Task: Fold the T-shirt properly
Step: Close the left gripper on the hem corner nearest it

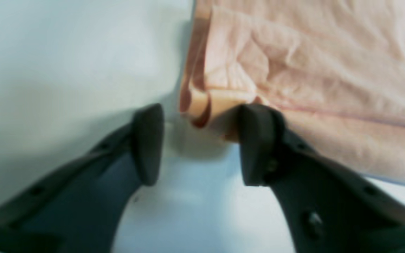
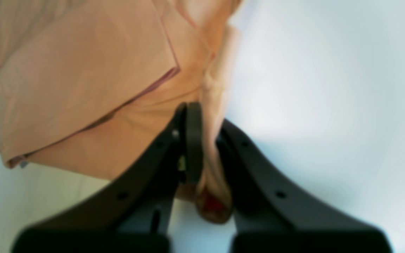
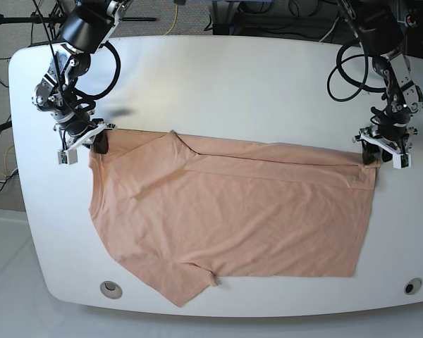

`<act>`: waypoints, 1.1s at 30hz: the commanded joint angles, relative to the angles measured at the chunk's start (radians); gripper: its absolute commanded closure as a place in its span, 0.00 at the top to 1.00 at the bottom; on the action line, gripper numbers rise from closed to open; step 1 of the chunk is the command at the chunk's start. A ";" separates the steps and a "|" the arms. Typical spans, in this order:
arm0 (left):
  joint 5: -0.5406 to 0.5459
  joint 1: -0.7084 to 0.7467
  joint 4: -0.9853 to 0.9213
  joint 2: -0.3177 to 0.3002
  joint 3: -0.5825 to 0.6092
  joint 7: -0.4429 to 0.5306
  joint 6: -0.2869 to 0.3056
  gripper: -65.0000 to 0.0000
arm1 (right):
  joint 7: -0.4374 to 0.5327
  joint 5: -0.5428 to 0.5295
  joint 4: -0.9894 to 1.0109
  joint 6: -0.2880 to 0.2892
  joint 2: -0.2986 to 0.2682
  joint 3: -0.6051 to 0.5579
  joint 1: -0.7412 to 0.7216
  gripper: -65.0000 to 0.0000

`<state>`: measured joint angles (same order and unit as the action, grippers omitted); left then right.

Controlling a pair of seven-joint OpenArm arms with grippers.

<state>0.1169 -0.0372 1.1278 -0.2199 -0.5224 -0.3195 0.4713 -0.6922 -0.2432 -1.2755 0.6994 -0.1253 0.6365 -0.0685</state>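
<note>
The peach T-shirt (image 3: 233,211) lies spread on the white table, its upper part folded over along a long crease, with one sleeve at the near left. In the right wrist view my right gripper (image 2: 206,147) is shut on a bunched fold of the T-shirt (image 2: 83,77); in the base view the right gripper (image 3: 97,143) is at the shirt's upper left corner. My left gripper (image 1: 202,146) is open, and a layered corner of the T-shirt (image 1: 311,70) sits between its tips, against the right finger (image 1: 258,144). In the base view the left gripper (image 3: 376,156) is at the upper right corner.
The white table (image 3: 233,77) has rounded corners, and the shirt's lower sleeve reaches close to its near edge. Two round insets (image 3: 111,288) (image 3: 412,286) sit near the front corners. Cables and stands crowd the space behind the table.
</note>
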 commanded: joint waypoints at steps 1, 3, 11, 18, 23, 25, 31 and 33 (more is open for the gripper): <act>-0.001 -0.004 -0.006 -0.005 0.006 -0.045 0.006 0.35 | -0.049 0.025 -0.004 -0.001 -0.006 -0.003 -0.002 0.00; -0.001 -0.004 -0.009 -0.004 0.005 -0.045 0.005 0.28 | -0.049 0.026 -0.004 -0.001 -0.006 -0.003 -0.002 0.00; -0.015 -0.004 -0.017 -0.002 0.006 0.005 0.009 0.00 | -0.056 0.023 -0.009 -0.001 -0.009 -0.003 -0.003 0.00; -0.023 0.003 0.004 -0.008 0.009 -0.006 0.011 0.00 | -0.051 0.026 -0.009 -0.001 -0.009 -0.002 0.003 0.00; -0.024 0.016 0.019 -0.008 0.009 -0.013 0.011 0.00 | -0.049 0.026 -0.014 -0.001 -0.009 -0.001 0.011 0.00; -0.024 0.021 0.026 -0.009 0.010 -0.015 0.011 0.00 | -0.049 0.025 -0.015 -0.001 -0.009 -0.001 0.016 0.00; -0.032 0.023 0.030 -0.013 0.010 -0.014 0.010 0.00 | -0.034 0.026 -0.018 -0.001 -0.011 -0.005 0.015 0.00; -0.031 0.026 0.035 -0.014 0.009 -0.013 0.010 0.00 | -0.033 0.027 -0.020 -0.001 -0.011 -0.005 0.018 0.00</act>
<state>0.1043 -0.0132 1.1481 -0.2218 -0.5129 -0.3058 0.4835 -0.6888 -0.2478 -1.2873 0.6998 -0.1272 0.6331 -0.0536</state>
